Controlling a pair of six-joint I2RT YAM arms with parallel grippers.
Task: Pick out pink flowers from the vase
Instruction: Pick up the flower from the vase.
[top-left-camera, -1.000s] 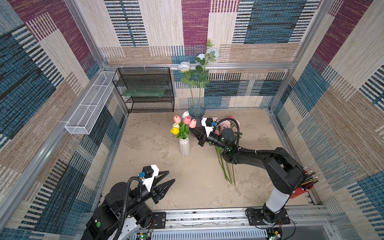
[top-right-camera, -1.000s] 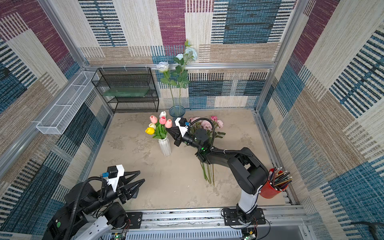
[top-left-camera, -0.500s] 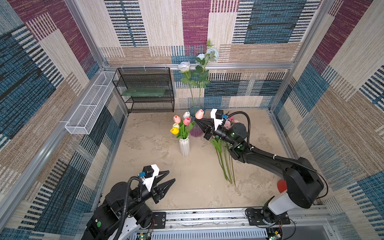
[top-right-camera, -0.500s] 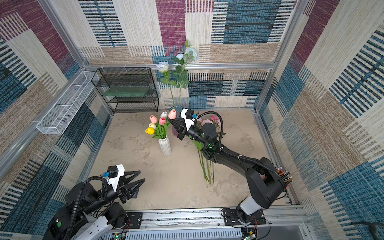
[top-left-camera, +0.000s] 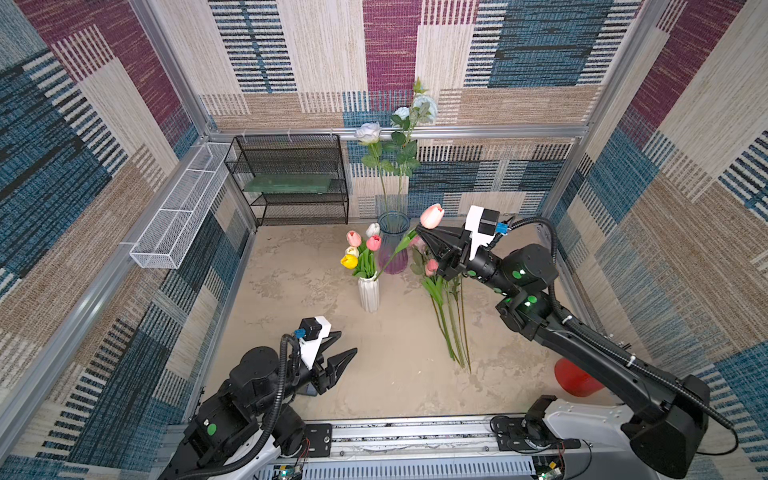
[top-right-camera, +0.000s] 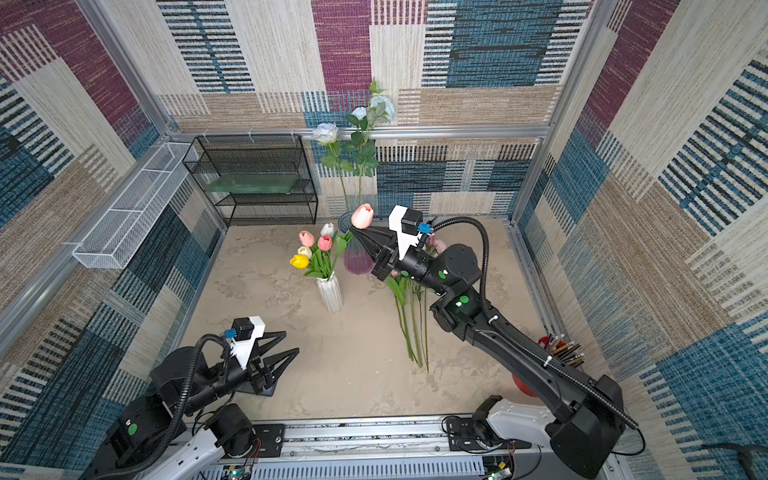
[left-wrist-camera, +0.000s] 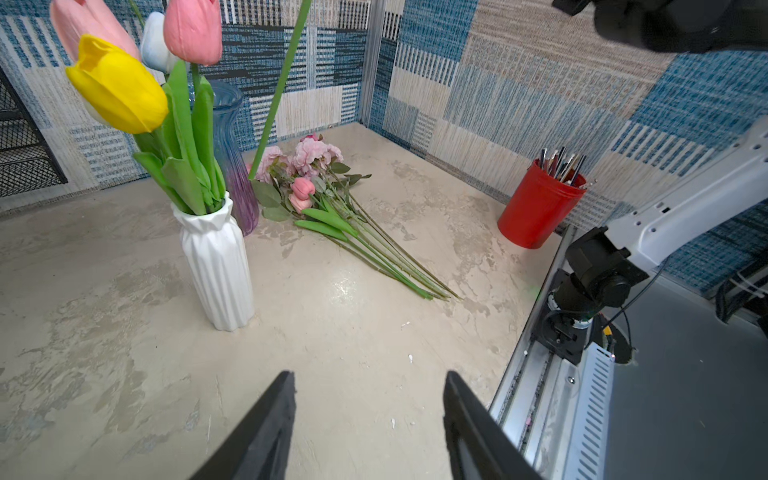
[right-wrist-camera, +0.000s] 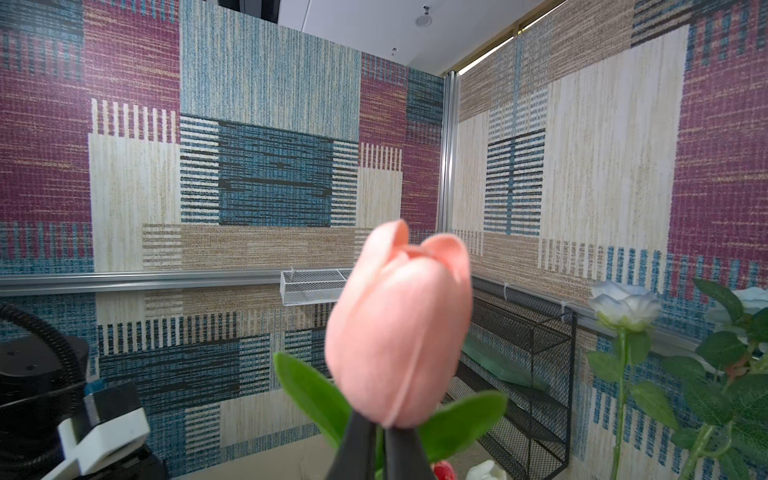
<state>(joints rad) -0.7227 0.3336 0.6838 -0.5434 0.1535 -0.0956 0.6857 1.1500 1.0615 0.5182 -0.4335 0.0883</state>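
Note:
My right gripper (top-left-camera: 417, 229) (top-right-camera: 353, 229) (right-wrist-camera: 379, 432) is shut on the stem of a salmon-pink tulip (top-left-camera: 432, 216) (top-right-camera: 362, 216) (right-wrist-camera: 399, 328), just under the bloom, held high in the air. Its long stem (left-wrist-camera: 276, 95) slants down toward the white ribbed vase (top-left-camera: 369, 293) (top-right-camera: 330, 295) (left-wrist-camera: 216, 257); its lower end looks clear of the mouth. That vase holds two pink tulips (top-left-camera: 354, 238), a yellow one (top-left-camera: 349, 261) and two white ones. Several pink flowers (top-left-camera: 432, 266) (left-wrist-camera: 307, 166) lie on the table. My left gripper (top-left-camera: 348, 341) (top-right-camera: 291, 341) (left-wrist-camera: 369, 376) is open and empty near the front.
A blue-purple glass vase (top-left-camera: 392, 245) (top-right-camera: 357, 259) with pale blue-white roses (top-left-camera: 368, 132) stands behind the white vase. A red cup (left-wrist-camera: 538, 208) of pens stands at the front right. A black wire shelf (top-left-camera: 291, 183) and a white wire basket (top-left-camera: 178, 208) line the back left.
My right gripper has risen and drawn back to the right with the salmon-pink tulip, lifting it out from among the white vase's tulips. My left gripper's jaws have spread a little wider.

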